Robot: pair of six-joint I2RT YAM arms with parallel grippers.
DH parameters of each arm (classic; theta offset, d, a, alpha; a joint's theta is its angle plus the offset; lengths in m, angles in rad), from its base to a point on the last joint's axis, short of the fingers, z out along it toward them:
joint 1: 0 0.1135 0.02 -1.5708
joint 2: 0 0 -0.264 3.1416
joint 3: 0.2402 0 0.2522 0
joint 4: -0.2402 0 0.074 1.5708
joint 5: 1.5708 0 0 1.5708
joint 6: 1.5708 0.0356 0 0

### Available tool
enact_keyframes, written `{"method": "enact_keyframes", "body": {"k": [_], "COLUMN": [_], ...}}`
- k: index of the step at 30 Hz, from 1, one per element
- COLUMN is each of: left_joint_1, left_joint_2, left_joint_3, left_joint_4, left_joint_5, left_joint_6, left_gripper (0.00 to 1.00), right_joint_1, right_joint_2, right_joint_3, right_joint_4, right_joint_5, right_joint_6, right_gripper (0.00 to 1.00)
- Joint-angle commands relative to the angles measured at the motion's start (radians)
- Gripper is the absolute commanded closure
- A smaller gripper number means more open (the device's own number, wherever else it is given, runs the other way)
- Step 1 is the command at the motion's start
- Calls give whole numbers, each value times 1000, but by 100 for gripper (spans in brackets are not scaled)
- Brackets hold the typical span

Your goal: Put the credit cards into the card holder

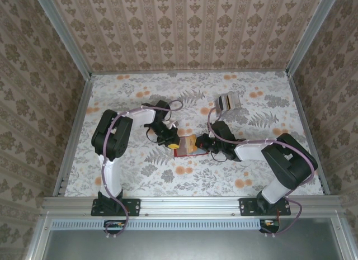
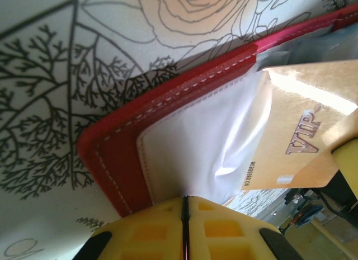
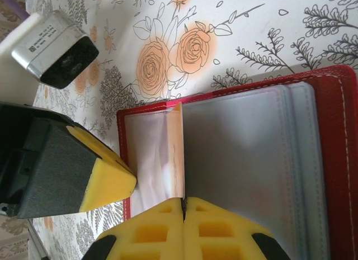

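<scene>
The red card holder (image 1: 187, 152) lies open on the floral table between my two grippers. My left gripper (image 2: 185, 199) is closing at the edge of one clear plastic sleeve (image 2: 196, 142) of the card holder (image 2: 117, 159). A yellow credit card (image 2: 296, 131) marked VIP stands tilted at the mouth of that sleeve. In the right wrist view this card (image 3: 178, 154) shows edge-on, and my right gripper (image 3: 183, 201) is shut on its near edge. From above, the left gripper (image 1: 173, 141) and right gripper (image 1: 202, 143) almost meet over the yellow card (image 1: 189, 141).
A small clear box (image 1: 228, 102) stands behind the right arm; the left arm's wrist camera is at the upper left of the right wrist view. The left gripper's yellow fingertip (image 3: 106, 184) sits close beside the card holder (image 3: 335, 159). Patterned walls enclose the table (image 1: 268, 176).
</scene>
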Motion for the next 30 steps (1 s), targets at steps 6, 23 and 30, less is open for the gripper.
{"method": "enact_keyframes", "body": {"k": [6,23,30], "left_joint_1": [-3,6,18], "left_joint_2": [5,7,18], "left_joint_3": [-42,-69,-74], "left_joint_4": [10,65,84], "left_joint_5": [-25,-8,12], "left_joint_6": [-39,-50,-39], "left_gripper": [91,91,91], "right_joint_1": [5,-6,-33], "right_joint_2": [-34,78,74], "right_joint_3": [-21,-15,-9], "right_joint_4": [-46,76,8], "right_joint_5": [-18,-196,-245], "right_joint_6": [-9,-30,-66], "right_gripper": [100,100,100]}}
